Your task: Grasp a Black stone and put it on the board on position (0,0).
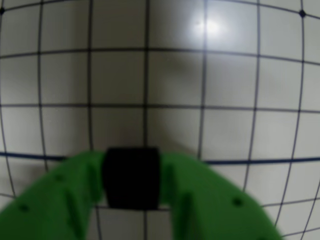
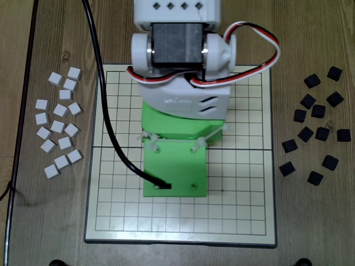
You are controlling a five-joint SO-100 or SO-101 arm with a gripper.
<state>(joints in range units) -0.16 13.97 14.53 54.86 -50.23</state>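
Filling the middle of the overhead view, the board (image 2: 244,216) is covered over its centre by the arm (image 2: 180,77), whose green mount hides the gripper. Only in the wrist view is the gripper (image 1: 131,200) seen, its green fingers (image 1: 65,200) pinching the stone (image 1: 131,177) above the board's dark seam. The stone is held square to the grid; no long axis can be told. White blocks (image 2: 58,122) lie left of the board, black blocks (image 2: 317,124) right.
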